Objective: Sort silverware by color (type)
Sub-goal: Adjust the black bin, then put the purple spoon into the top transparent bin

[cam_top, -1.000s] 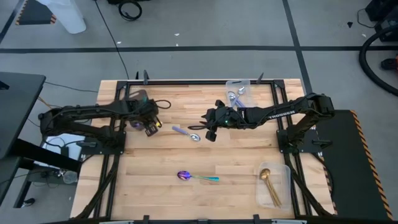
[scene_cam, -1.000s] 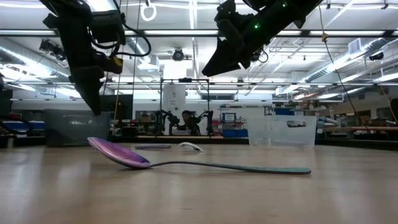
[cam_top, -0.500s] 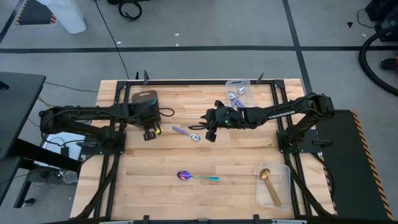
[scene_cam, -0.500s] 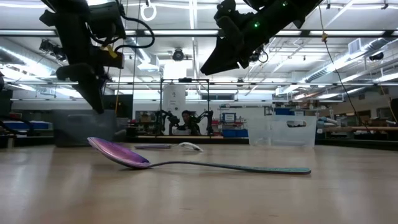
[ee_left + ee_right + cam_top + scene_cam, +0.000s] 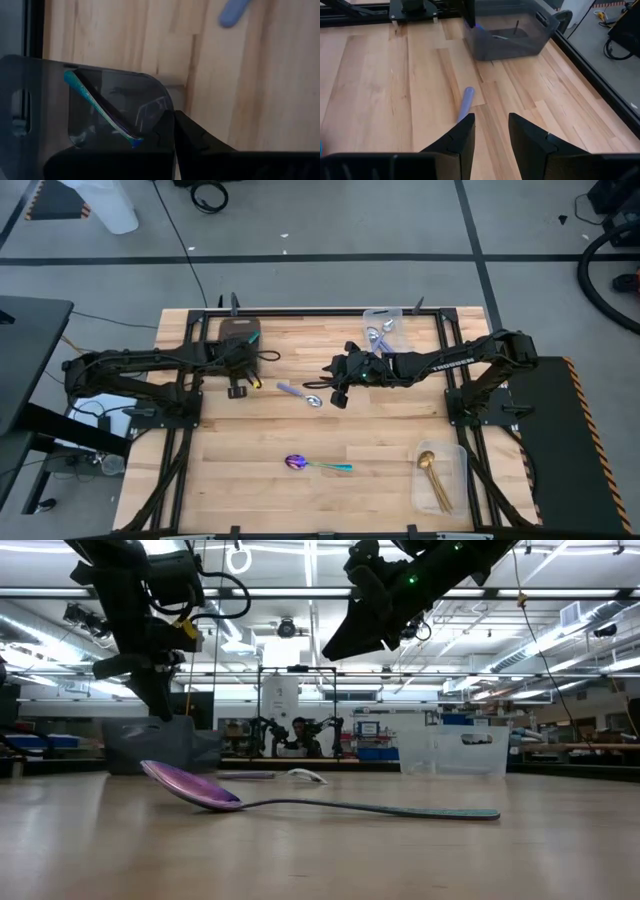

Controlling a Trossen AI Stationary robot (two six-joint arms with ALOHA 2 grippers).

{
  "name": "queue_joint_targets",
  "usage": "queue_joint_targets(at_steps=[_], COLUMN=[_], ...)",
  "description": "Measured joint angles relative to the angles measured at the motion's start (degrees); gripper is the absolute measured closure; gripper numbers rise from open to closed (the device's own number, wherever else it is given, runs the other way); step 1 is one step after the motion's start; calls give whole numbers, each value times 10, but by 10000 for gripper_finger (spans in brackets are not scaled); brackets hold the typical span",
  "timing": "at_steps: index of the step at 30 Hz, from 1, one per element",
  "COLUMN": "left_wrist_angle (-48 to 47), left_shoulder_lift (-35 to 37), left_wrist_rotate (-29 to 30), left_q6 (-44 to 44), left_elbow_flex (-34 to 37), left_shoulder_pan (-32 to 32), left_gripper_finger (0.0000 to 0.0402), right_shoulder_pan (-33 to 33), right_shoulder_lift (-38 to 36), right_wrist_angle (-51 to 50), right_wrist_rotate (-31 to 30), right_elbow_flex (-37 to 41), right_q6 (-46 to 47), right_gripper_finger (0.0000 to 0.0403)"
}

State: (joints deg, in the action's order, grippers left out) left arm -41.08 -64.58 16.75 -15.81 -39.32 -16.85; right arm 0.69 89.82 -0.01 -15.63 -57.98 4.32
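Hovering open and empty over the lavender-handled spoon [image 5: 299,394] mid-table, the right gripper [image 5: 338,392] is poised for pickup; the left gripper [image 5: 238,387], shut on the far-left bin's rim, has just turned the bin straight.

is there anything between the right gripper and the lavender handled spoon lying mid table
Nothing visible. The right gripper hangs open just beside the lavender-handled spoon, whose handle shows on bare wood ahead of the fingers in the right wrist view. The left gripper is off to the other side, by the dark bin.
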Motion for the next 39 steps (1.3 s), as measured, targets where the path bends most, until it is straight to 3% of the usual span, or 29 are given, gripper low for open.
queue_joint_targets(at_steps=[10, 18, 23, 29, 33, 39], left_wrist_angle=[0, 1, -20, -18, 44, 124], left_shoulder_lift=[0, 0, 1, 1, 1, 1], left_wrist_rotate=[5, 44, 53, 31, -17, -21], left_q6=[1, 19, 34, 92, 107, 108], left_elbow_flex=[0, -1, -41, -87, -82, -64], left_shoulder_pan=[-11, 11, 30, 58, 81, 106], left_gripper_finger=[374, 293, 257, 254, 253, 253], right_shoulder_pan=[0, 0, 0, 0, 0, 0], right_shoulder_lift=[0, 0, 0, 0, -4, -25], right_wrist_angle=[0, 7, 7, 3, -31, -120], right_wrist_rotate=[3, 3, 3, 3, 4, 35], right_elbow_flex=[0, 0, 0, 0, 0, 0], right_q6=[-1, -5, -11, -11, -14, 9], right_gripper_finger=[275, 275, 275, 275, 275, 275])
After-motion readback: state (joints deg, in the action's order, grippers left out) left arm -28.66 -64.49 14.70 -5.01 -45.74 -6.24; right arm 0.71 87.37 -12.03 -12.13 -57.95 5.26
